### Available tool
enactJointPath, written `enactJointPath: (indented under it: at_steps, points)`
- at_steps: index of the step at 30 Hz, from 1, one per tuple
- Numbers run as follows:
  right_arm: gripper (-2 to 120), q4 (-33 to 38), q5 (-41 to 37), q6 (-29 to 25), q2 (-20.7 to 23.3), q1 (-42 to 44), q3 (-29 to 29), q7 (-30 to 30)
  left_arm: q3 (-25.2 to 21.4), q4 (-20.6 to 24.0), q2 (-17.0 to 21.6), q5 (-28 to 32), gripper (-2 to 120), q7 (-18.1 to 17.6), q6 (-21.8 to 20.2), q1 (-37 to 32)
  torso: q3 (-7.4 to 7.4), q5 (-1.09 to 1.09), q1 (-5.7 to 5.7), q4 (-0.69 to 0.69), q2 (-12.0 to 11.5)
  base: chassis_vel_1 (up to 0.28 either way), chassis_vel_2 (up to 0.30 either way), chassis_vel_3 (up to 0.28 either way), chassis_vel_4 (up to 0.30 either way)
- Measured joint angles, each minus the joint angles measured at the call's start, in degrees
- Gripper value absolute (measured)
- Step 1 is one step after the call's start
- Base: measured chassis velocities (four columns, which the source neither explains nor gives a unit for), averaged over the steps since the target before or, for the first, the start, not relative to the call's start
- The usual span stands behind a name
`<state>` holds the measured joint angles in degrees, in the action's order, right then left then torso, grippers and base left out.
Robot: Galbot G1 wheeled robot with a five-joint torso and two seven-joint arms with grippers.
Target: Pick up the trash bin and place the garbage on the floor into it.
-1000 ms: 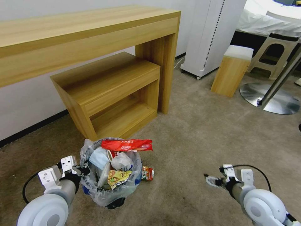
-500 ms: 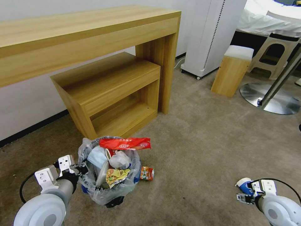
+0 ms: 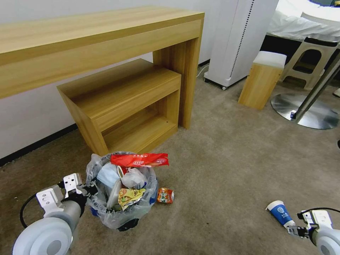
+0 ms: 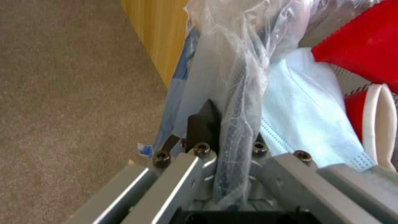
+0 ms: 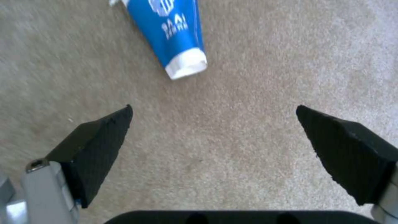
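Observation:
The trash bin [image 3: 118, 212], black with a crinkly plastic liner, stands on the beige floor [image 3: 219, 177] at lower left. It is heaped with garbage: a red wrapper [image 3: 140, 160], a pale-blue mask [image 3: 106, 175] and a yellow wrapper [image 3: 129, 195]. My left gripper [image 3: 88, 191] is shut on its left rim; the left wrist view shows the fingers [image 4: 201, 124] pinching rim and liner [image 4: 232, 77] beside the mask [image 4: 303, 118]. A crushed can [image 3: 165, 195] lies just right of the bin. A blue-white cup [image 3: 281, 212] lies at lower right. My right gripper [image 3: 292, 231] [image 5: 213, 107] hangs open just short of the cup [image 5: 174, 34].
A long wooden desk [image 3: 106, 39] with a lower wooden shelf unit [image 3: 127, 102] stands right behind the bin. A white appliance [image 3: 237, 39], a small wooden stool [image 3: 264, 79] and a round metal base [image 3: 306, 111] stand at the back right. Open carpet lies between bin and cup.
My right arm has drawn back toward the lower right corner, uncovering the blue-white cup on the carpet. The left gripper and the bin have shifted slightly left.

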<state>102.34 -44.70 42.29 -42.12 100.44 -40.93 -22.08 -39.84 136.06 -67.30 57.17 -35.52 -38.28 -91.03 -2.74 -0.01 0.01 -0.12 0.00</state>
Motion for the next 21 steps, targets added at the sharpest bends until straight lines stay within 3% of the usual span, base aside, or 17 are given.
enactJointPath:
  at_steps: [7,9,11,13,15,17,21]
  points:
    - [100,-5.0,12.5,-1.2,-1.5,-3.2,2.3,10.5,0.1,0.6,0.0,-0.3,0,-0.2,0.0,-0.5,0.00,0.02,0.00,0.00,0.0,0.000,0.000,0.000,0.000]
    - [100,-7.3,17.9,-2.5,-1.7,-5.6,3.4,16.8,0.1,1.0,0.0,-0.6,0,-0.4,0.0,-0.7,0.00,0.01,0.00,0.00,0.0,0.000,0.000,0.000,0.000]
    - [100,-7.6,18.3,-2.7,-1.8,-5.9,3.6,17.5,0.1,1.1,0.0,-0.6,0,-0.4,0.0,-0.8,0.00,0.00,0.00,0.00,0.0,0.000,0.000,0.000,0.000]
    - [100,-10.3,23.8,-4.9,-2.4,-9.2,4.8,26.0,0.2,1.3,-0.2,-1.1,0,-0.5,0.0,-1.2,0.00,0.01,0.00,0.01,0.0,0.000,0.000,0.000,0.000]
    - [100,-11.0,25.2,-5.6,-2.6,-9.9,5.0,27.9,0.2,1.4,-0.2,-1.2,0,-0.5,0.0,-1.3,0.00,0.00,0.00,0.01,0.0,0.000,0.000,0.000,0.000]
    - [100,-15.9,33.7,-10.8,-3.4,-13.6,6.4,37.0,0.2,1.5,-0.3,-1.6,0,-0.6,0.0,-1.6,0.00,0.01,0.00,0.01,0.0,0.000,0.000,0.000,0.000]
    - [100,-19.1,37.1,-14.8,-4.0,-16.0,6.8,42.2,0.3,1.7,-0.3,-1.8,0,-0.6,0.0,-1.9,0.00,0.02,0.00,0.00,0.0,0.000,0.000,0.000,0.000]
